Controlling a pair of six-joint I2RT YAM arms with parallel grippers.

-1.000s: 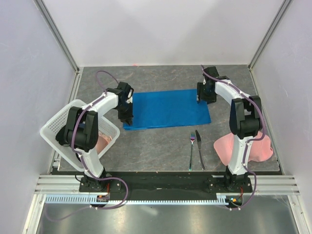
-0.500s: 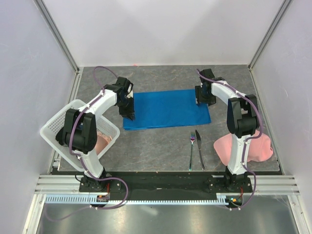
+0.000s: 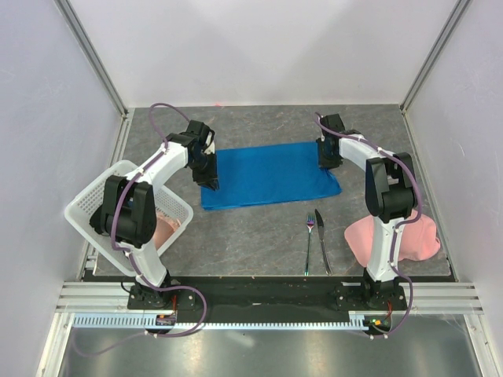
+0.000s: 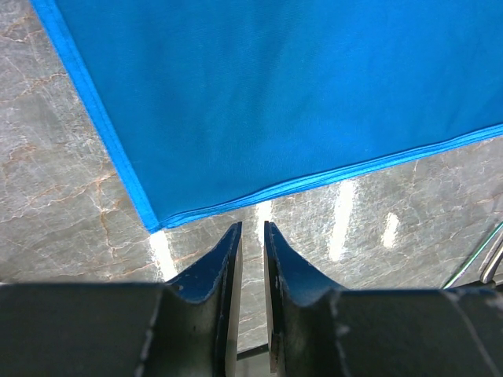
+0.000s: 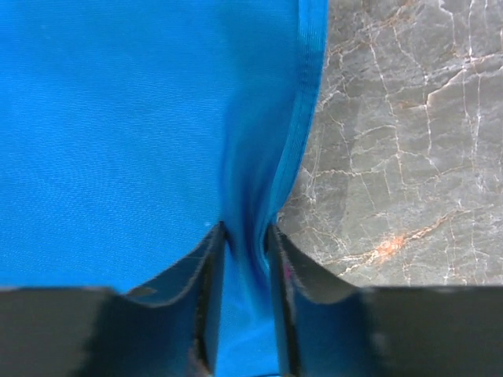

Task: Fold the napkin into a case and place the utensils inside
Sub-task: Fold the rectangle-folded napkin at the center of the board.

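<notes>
A white lattice basket [image 3: 88, 191] sits at the table's [image 3: 251, 236] left edge, partly under the left arm. It holds a crumpled pale pink cloth [image 3: 167, 228], seen at its right corner. A second pink cloth [image 3: 416, 239] lies loose on the table beside the right arm's base.

The napkin [image 3: 271, 174] [image 4: 275, 102] [image 5: 118, 118] lies flat in the middle of the table's far half, folded into a layered rectangle. Its long axis runs left to right, with the right end angled slightly farther back.

The fork [image 3: 309, 239] and knife [image 3: 323, 239] lie side by side nearer the arms, just apart from the napkin's near right corner. Their long axes run near to far, and the fork's tines point away from the bases.

The left gripper [image 3: 212, 185] [image 4: 251, 228] hangs just off the napkin's near left corner. Its fingers are almost together with a thin slit between them, and bare table shows through.

The right gripper [image 3: 328, 162] [image 5: 246, 232] is at the napkin's far right end. It pinches a puckered ridge of the blue fabric just inside the hemmed edge.
</notes>
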